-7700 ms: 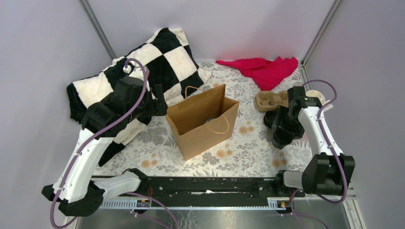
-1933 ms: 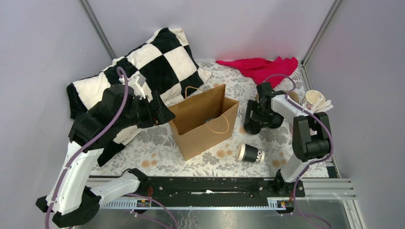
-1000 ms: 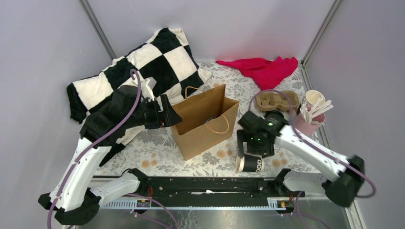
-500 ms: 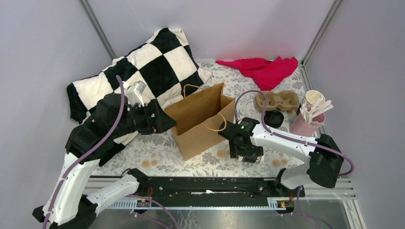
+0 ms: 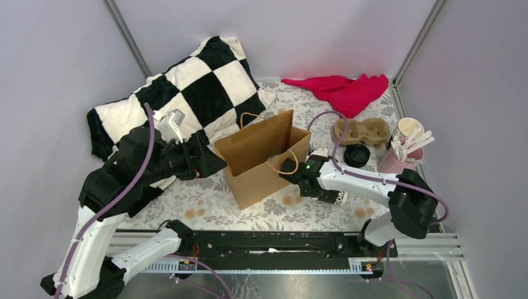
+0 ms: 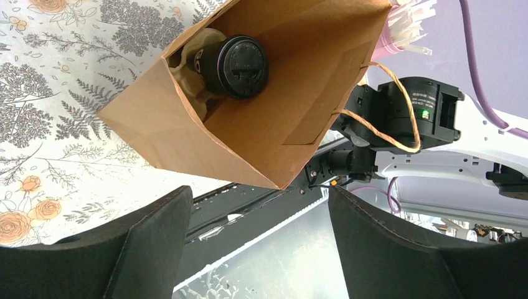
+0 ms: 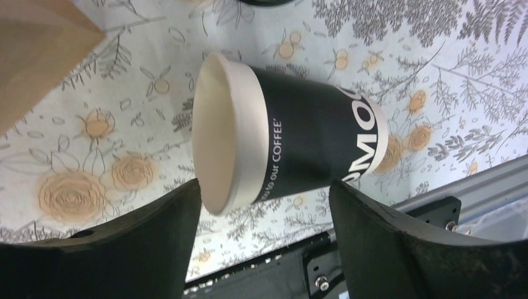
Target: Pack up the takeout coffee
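Observation:
One black coffee cup with its lid on (image 6: 235, 64) stands inside the brown paper bag (image 5: 261, 159), in a cardboard holder. A second black cup (image 7: 299, 146), with no lid and a white rim, lies on its side on the table right of the bag; it also shows in the top view (image 5: 337, 199). Its round black lid (image 5: 357, 154) lies further back. My right gripper (image 7: 261, 249) is open, its fingers above the fallen cup and not touching it. My left gripper (image 6: 258, 249) is open and empty just left of the bag's mouth.
A cardboard cup carrier (image 5: 361, 131), a white paper cup (image 5: 408, 128) and a pink cup of stirrers (image 5: 398, 161) stand at the back right. A red cloth (image 5: 342, 90) lies at the back, and a checkered pillow (image 5: 180, 87) at the left.
The lidless cup now lies on its side right of the bag. My right arm has swung from the back right down over it. My left gripper has moved closer to the bag.

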`<state>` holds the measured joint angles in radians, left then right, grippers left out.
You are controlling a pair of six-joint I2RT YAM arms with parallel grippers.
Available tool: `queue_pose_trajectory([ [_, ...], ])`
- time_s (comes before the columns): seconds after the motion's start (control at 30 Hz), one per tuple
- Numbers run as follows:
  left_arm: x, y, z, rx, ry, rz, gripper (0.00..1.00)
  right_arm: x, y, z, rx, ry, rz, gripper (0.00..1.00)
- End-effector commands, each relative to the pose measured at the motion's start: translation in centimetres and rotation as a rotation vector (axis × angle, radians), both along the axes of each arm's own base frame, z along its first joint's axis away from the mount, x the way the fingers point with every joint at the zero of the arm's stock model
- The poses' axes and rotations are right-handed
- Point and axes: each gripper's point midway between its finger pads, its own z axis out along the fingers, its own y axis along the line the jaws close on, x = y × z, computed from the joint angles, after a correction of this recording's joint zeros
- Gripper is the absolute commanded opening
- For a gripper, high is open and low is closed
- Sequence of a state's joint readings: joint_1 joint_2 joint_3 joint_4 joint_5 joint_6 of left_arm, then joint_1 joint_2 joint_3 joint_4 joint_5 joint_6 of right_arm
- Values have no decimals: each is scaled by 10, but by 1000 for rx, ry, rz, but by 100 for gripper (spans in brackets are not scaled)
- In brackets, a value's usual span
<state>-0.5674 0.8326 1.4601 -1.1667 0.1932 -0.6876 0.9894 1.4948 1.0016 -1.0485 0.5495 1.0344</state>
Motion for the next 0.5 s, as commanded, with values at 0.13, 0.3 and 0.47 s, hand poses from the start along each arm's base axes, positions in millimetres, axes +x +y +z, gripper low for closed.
queue_pose_trajectory([
  [0.13,0,1,16,-28,-32,11,84,27,-1,-3,-67,-141,-36,74],
  [0.3,-1,1,16,-22,-29,5,84,24,-13,-1,-89,-153,-66,49],
  [0.47,-1,4,23,-4,-41,3,84,5,-21,16,-21,-105,-70,28],
])
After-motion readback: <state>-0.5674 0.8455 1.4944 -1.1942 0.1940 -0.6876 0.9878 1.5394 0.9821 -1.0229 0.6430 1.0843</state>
